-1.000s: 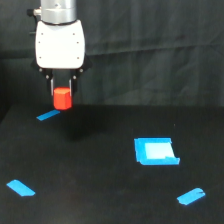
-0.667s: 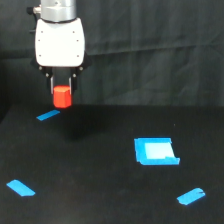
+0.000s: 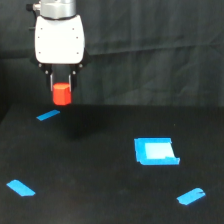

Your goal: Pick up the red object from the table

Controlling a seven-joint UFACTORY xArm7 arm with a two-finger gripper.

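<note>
1. One red object (image 3: 62, 94), a small orange-red block, is held clear above the tabletop (image 3: 100, 165), in front of the black cloth backdrop (image 3: 160, 50).
2. One end effector (image 3: 62, 91), its fingers closed against the block's sides, hangs from a white housing (image 3: 59, 40).
3. Three blue tape strips: one far (image 3: 48, 115), one near at the exterior view's left (image 3: 21, 188), one near at its right (image 3: 190, 196).
4. One blue square (image 3: 156, 151).
5. No writing or labels can be read.

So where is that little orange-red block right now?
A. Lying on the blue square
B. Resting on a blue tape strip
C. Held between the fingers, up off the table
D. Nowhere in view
C: the orange-red block sits gripped between the fingers, raised above the black table.
</note>
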